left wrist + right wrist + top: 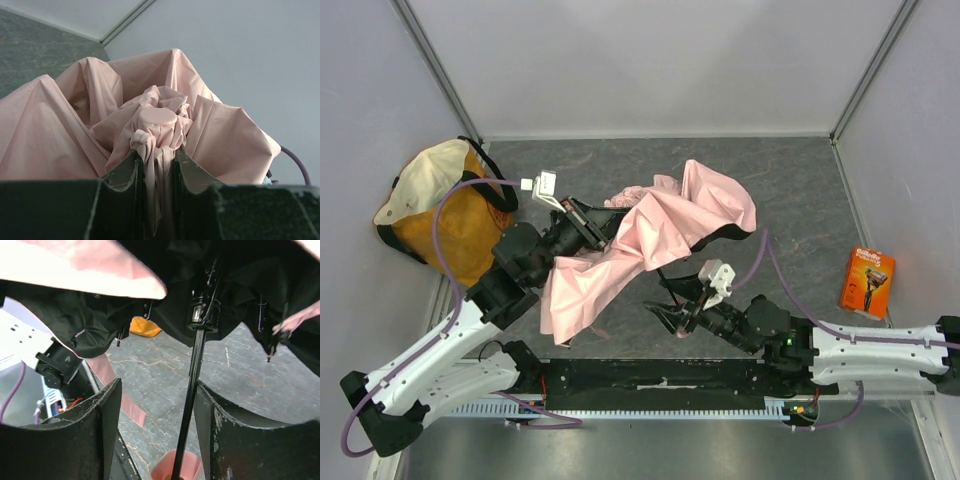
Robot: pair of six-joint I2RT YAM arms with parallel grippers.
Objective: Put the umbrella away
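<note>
So the umbrella (pixel 650 235) is held half-open above the bench (pixel 800 190), right of the tote (pixel 440 215). The left claw (pixel 156 155) is clamped on bunched fabric at its tip, and the right claw (pixel 157 385) is spread apart around the shaft (pixel 192 390).

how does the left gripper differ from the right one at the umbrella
The left gripper is shut on pink fabric bunched at the crown of the umbrella; the right gripper is open, the thin black shaft between its jaws. Left faces the pink outside, right the dark underside. Both are at the umbrella.
</note>
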